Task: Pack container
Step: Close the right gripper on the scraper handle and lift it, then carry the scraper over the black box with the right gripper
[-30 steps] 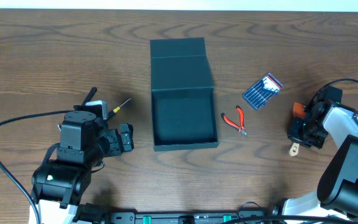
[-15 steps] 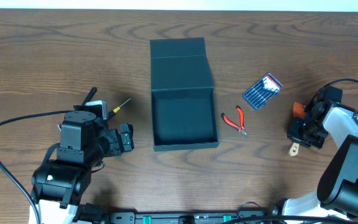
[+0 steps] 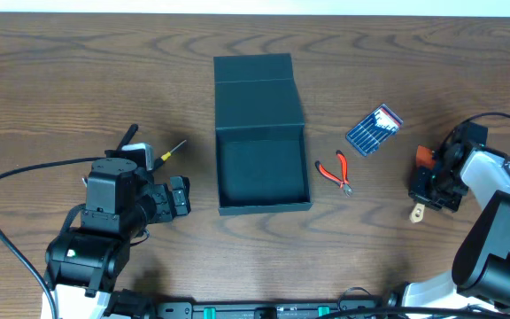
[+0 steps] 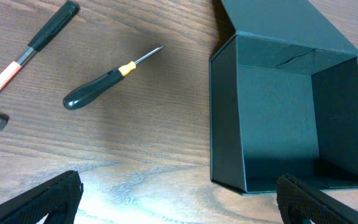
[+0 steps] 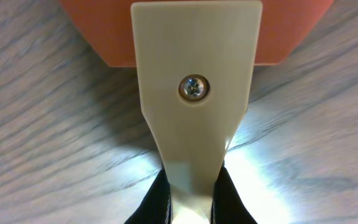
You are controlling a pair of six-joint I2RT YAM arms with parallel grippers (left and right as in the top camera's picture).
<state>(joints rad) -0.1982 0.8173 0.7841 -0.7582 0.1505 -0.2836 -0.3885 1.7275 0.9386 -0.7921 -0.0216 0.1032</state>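
Observation:
The dark teal container (image 3: 262, 168) stands open and empty in the middle of the table, its flap lid (image 3: 257, 89) laid back. It also shows in the left wrist view (image 4: 278, 112). My left gripper (image 3: 179, 197) is open and empty, left of the container's front corner; in the left wrist view (image 4: 179, 208) its fingertips sit wide apart over bare wood. My right gripper (image 3: 431, 187) is at the right, shut on the cream handle (image 5: 194, 118) of a scraper (image 3: 419, 211) with an orange blade (image 5: 104, 31), low over the table.
A black-handled screwdriver (image 3: 168, 152) (image 4: 104, 79) and a hammer (image 3: 129, 135) (image 4: 23, 59) lie left of the container. Red pliers (image 3: 334, 173) lie just right of it. A blue pack of bits (image 3: 374, 129) lies farther right at the back.

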